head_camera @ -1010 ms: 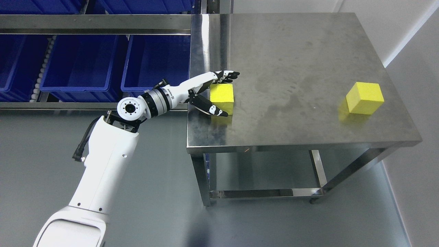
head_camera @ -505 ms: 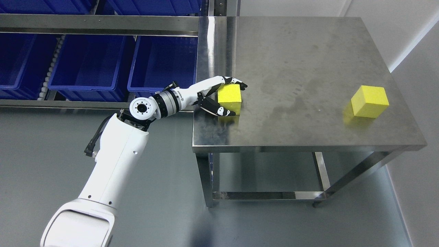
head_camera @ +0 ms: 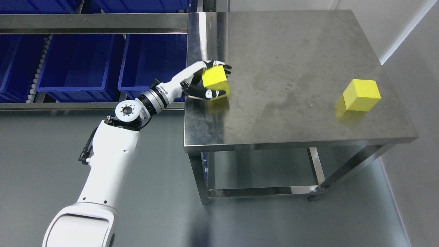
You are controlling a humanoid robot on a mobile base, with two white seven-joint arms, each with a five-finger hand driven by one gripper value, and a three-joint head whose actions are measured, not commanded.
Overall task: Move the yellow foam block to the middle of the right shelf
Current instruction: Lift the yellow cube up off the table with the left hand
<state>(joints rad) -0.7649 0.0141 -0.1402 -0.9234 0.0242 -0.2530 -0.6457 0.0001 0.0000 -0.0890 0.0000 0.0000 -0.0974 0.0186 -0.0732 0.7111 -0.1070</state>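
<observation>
Steel fills your head view: a stainless table [head_camera: 308, 113] beside a shelf rack of blue bins [head_camera: 73, 65]. Your yellow foam block [head_camera: 213, 77] sits tilted at the table's left edge, clamped in the left hand [head_camera: 208, 83], fingers behind the far side, thumb across the near face. It looks light and squashy, so grip opposite flat faces gently. A second yellow block [head_camera: 362, 94] rests far right, untouched.

place: probably industrial storeroom | cues: blue bins [head_camera: 73, 65] on steel rack [head_camera: 92, 23], stainless table [head_camera: 295, 61], grey floor [head_camera: 34, 154]
</observation>
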